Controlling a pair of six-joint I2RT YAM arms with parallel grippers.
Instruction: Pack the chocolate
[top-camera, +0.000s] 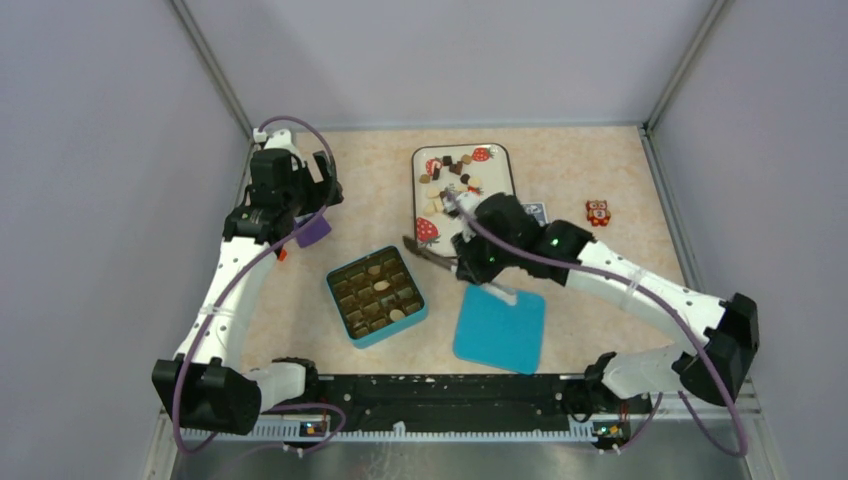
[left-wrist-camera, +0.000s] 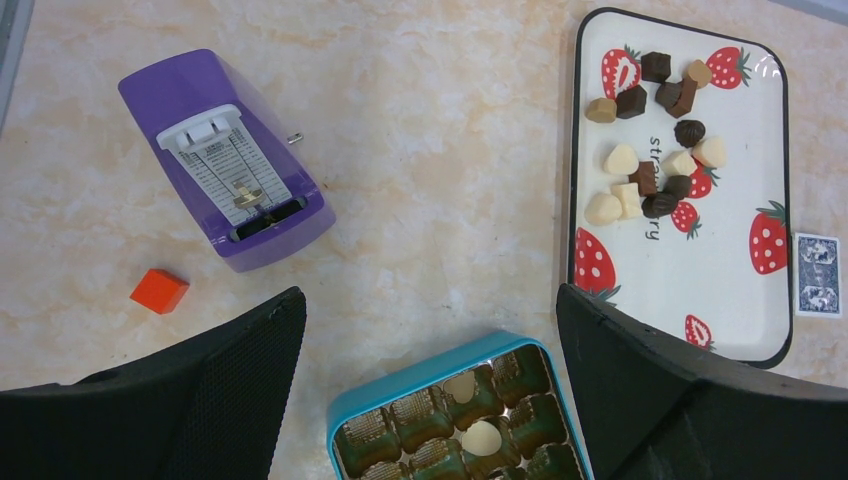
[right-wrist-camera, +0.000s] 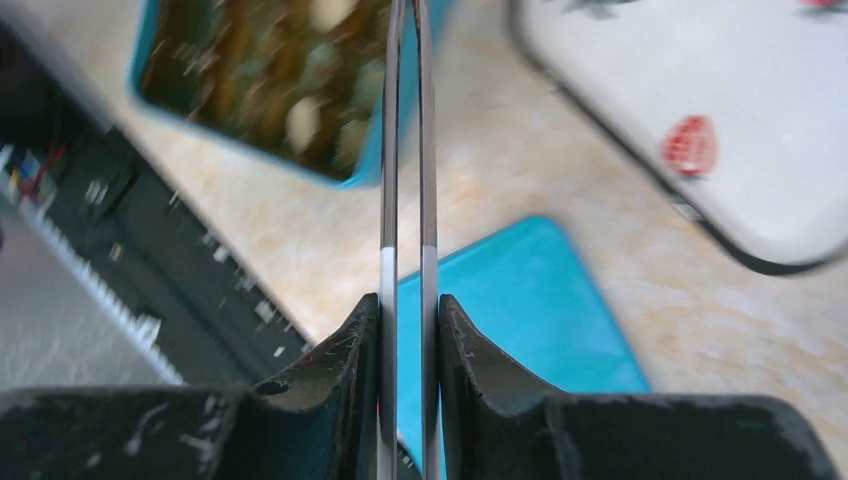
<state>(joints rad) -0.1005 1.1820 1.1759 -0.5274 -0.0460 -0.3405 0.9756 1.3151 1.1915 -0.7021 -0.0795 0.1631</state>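
Observation:
Chocolate pieces (top-camera: 450, 178) (left-wrist-camera: 650, 150), dark brown, light brown and cream, lie on the strawberry-print tray (top-camera: 497, 185) (left-wrist-camera: 735, 285). The open teal box (top-camera: 341, 312) (left-wrist-camera: 420, 375) has a few cream pieces (left-wrist-camera: 481, 437) in its cells. My right gripper (top-camera: 466, 262) (right-wrist-camera: 408, 305) is shut on metal tweezers (top-camera: 430, 252) (right-wrist-camera: 405, 150). They point left, between the tray's near corner and the box. Their tips are cut off in the blurred right wrist view. My left gripper (top-camera: 308, 200) (left-wrist-camera: 430, 300) hangs open at the back left, near the purple device, holding nothing.
The teal lid (top-camera: 500, 328) (right-wrist-camera: 520, 300) lies near the front, right of the box. A purple device (top-camera: 314, 230) (left-wrist-camera: 230, 160) and a small orange cube (left-wrist-camera: 159, 290) sit at the left. A playing card (top-camera: 536, 211) (left-wrist-camera: 818, 274) and an orange owl figure (top-camera: 597, 212) lie right of the tray.

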